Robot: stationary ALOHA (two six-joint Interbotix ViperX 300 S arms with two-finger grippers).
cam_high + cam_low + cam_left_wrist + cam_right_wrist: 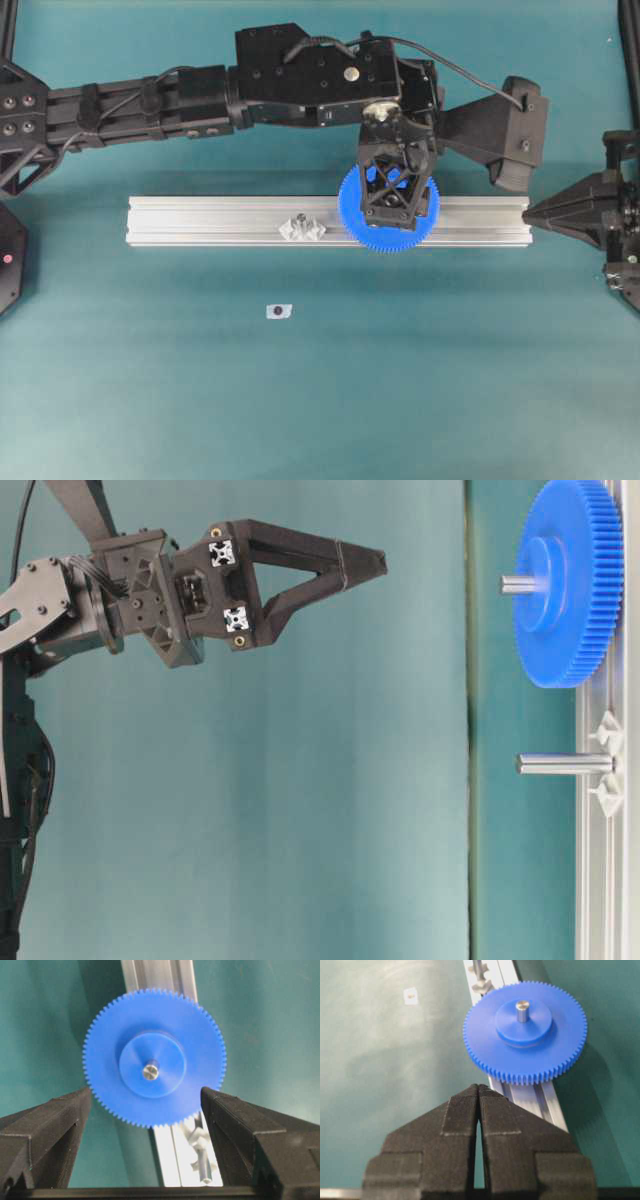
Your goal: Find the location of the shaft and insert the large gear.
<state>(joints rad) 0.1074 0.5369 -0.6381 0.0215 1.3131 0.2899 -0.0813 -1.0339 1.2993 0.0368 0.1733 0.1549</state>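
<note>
The large gear (352, 215), bright blue, lies flat on the aluminium rail (200, 220). It sits on the shaft (150, 1070), whose silvery tip pokes up through the hub (522, 1010). My left gripper (400, 212) hangs straight above the gear (155, 1057) and is open. Its fingers (50, 1130) stand wide on either side of the gear's rim and do not touch it. My right gripper (530, 212) is shut and empty, and points at the rail's right end. In the right wrist view the right gripper (479, 1087) is a short way from the gear (525, 1055).
A second silvery pin (565, 764) with small clear mounts (303, 228) stands on the rail left of the gear. A small white patch with a dark centre (279, 311) lies on the teal mat in front of the rail. The left arm (150, 100) spans the back.
</note>
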